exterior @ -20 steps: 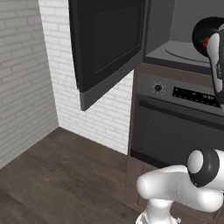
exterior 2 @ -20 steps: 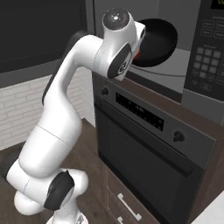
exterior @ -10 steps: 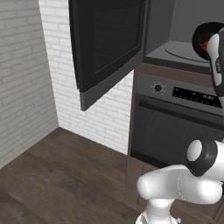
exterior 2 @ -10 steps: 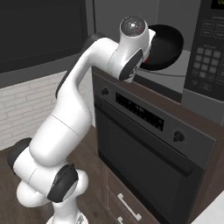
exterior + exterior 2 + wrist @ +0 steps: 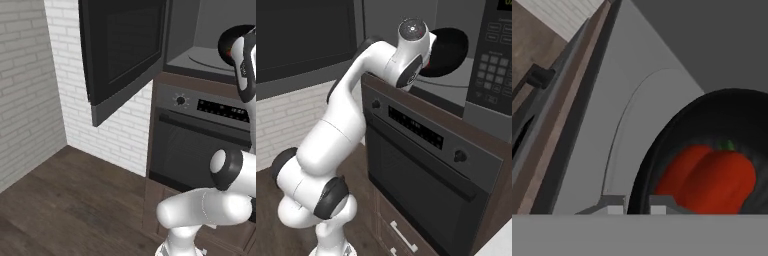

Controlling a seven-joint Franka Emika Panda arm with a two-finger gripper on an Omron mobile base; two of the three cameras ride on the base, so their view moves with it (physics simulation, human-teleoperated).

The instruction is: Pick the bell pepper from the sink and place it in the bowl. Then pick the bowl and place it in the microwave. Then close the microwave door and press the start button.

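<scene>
- The bowl [image 5: 662,150] is cut off by the right and bottom edges of the hand view.
- The arm hides part of the bowl in the right base view.
- The bell pepper [image 5: 712,180] has its bottom cut off.

Arm raised high, fingers [image 5: 615,205] pinched nearly closed on a rim.

Oven [image 5: 421,175] with knob [image 5: 181,100] under opening; brick wall [image 5: 30,95] left

place: kitchen; evidence: built-in oven [image 5: 200,145]; microwave [image 5: 210,35] above; brick wall [image 5: 30,90]
</scene>
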